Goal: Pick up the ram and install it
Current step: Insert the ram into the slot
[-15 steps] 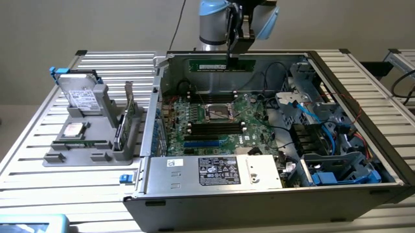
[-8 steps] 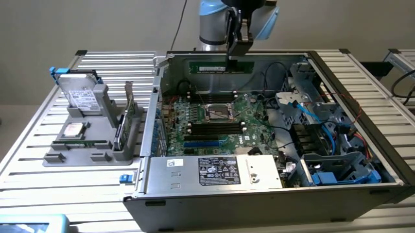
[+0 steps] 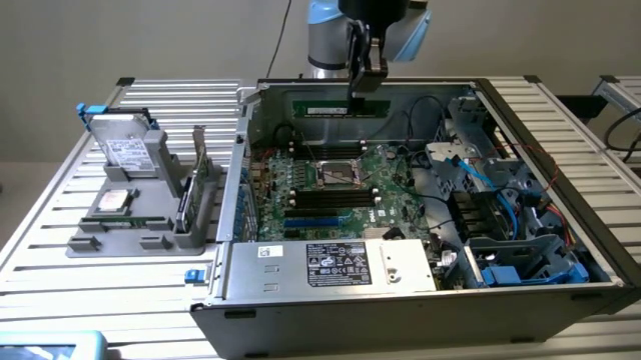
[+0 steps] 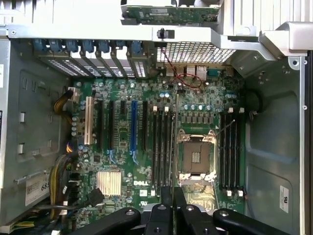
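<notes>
Jaws around a slim green ram [image 3: 326, 110]

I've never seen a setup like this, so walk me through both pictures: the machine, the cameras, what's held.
One robot arm reaches over an open computer case on a slatted metal table. The exterior view looks on from outside; the wrist view looks down from the arm onto the motherboard. The arm's end effector, the grasping part, is shut on the ram, a slim green memory strip, held above the board. At the exterior view's left, a grey holder carries a hard drive and an upright expansion card.
</notes>
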Action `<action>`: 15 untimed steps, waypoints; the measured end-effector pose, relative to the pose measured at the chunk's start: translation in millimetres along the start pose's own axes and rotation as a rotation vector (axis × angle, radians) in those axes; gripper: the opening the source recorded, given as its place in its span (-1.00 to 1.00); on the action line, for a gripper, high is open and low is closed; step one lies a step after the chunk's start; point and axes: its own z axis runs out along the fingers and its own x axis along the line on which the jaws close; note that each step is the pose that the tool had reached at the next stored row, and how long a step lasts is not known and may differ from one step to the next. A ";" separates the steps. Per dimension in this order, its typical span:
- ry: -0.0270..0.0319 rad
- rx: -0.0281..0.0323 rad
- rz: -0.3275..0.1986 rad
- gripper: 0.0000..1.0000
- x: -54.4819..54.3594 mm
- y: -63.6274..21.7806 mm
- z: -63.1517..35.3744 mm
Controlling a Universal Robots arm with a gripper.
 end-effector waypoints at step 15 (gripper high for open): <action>0.0209 0.0006 0.001 -0.73 -3.8 -0.9 16.7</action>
